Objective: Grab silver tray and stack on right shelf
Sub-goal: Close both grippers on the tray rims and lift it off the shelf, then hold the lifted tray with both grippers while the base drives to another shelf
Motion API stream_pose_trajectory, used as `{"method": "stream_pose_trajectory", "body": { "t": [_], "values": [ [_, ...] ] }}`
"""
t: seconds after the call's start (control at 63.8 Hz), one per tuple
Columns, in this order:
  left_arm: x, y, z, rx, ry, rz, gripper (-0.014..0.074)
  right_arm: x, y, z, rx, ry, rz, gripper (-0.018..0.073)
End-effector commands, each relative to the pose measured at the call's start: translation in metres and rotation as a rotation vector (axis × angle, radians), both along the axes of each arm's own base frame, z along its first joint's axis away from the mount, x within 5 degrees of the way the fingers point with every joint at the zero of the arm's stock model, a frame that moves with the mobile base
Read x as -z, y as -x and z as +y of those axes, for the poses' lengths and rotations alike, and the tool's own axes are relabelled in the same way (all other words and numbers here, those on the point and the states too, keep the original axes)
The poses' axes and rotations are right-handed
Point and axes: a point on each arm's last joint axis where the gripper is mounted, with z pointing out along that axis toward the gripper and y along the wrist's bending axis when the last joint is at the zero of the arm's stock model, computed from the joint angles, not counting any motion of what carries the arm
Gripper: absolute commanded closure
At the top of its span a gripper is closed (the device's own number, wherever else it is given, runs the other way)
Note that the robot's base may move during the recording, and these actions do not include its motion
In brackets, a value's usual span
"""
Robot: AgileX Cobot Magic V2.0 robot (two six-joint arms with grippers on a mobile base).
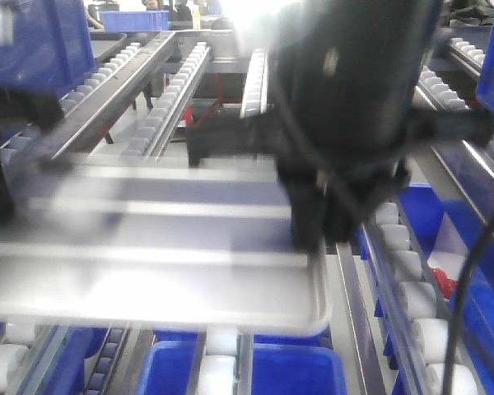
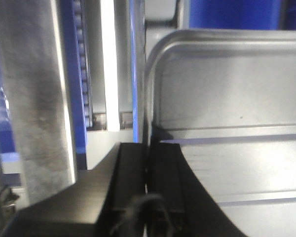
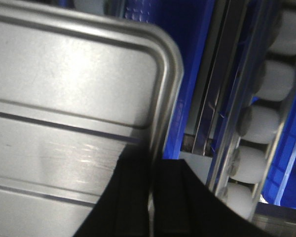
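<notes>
The silver tray [image 1: 148,247] (blurred in the front view) hangs above the left and middle roller lanes. The left gripper [image 2: 148,149] has its jaws clenched on the tray's 9 o'clock rim, the right gripper [image 3: 151,166] on its 3 o'clock rim.

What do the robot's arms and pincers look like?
They're all black. The left pincer and right pincer each have two flat, blocky fingers. The right arm looks chunky and blurry, with a thin black cable hanging beside it.
</notes>
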Motion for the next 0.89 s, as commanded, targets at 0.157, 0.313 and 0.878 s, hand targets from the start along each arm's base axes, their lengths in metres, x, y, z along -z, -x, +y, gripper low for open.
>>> {"method": "stream_pose_trajectory", "body": {
  "t": [0.157,0.313,0.878],
  "values": [
    [-0.075,0.015,-0.007,0.045,0.112,-0.155,0.0689,-0.063,0.009,-0.014,-0.044,-0.118,-0.157,0.0503],
    [-0.082,0.018,-0.007,0.061,0.079,-0.163,0.0689,-0.079,0.019,-0.026,-0.033,-0.137,-0.175,0.0503],
    [-0.073,0.013,-0.010,0.060,0.048,-0.123,0.0689,-0.094,0.027,-0.037,-0.029,-0.171,-0.207,0.0503]
  ]
}}
